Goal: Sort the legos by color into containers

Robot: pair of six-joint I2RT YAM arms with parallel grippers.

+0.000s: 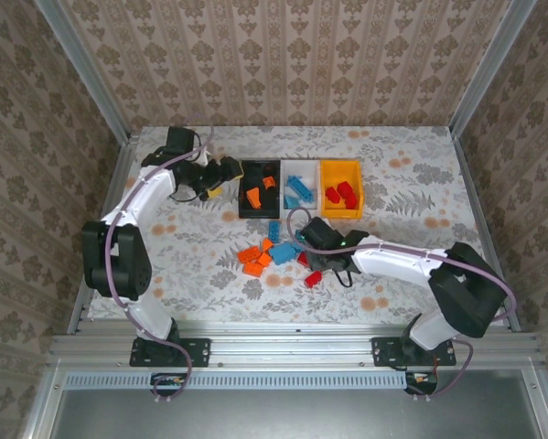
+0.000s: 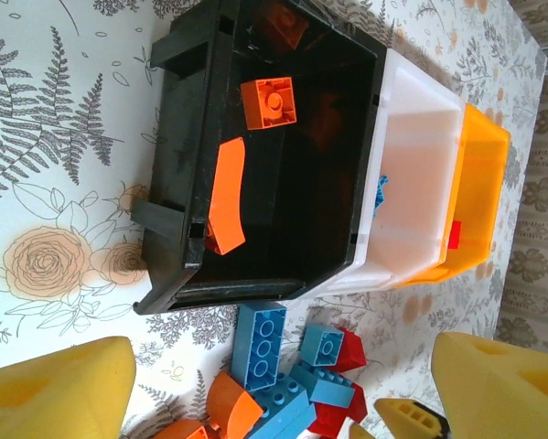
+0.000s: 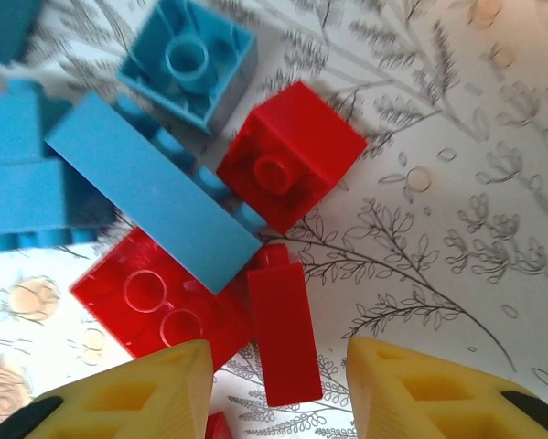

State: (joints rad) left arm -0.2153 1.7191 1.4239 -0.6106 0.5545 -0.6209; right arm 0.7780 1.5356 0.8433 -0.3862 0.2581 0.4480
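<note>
Loose legos lie mid-table: orange (image 1: pixel 252 261), blue (image 1: pixel 283 251) and red (image 1: pixel 313 277). The containers stand in a row behind them: black bin (image 1: pixel 261 216) with orange bricks, white bin (image 1: pixel 300 165) with blue ones, yellow-orange bin (image 1: pixel 340 214) with red ones. My right gripper (image 1: pixel 317 256) hangs over the pile's right side. It (image 3: pixel 278 366) is open, and a narrow red brick (image 3: pixel 283 320) lies between the fingers with a gap on each side. My left gripper (image 1: pixel 220 176) hovers left of the black bin (image 2: pixel 177 165), open (image 2: pixel 278 366) and holding nothing.
Beside the narrow brick lie a square red brick (image 3: pixel 292 165), a flat blue piece (image 3: pixel 150 192) and an upturned red brick (image 3: pixel 155 302). Low rails edge the table, with patterned walls behind. Bare patterned tabletop lies right of the pile (image 1: pixel 411 229).
</note>
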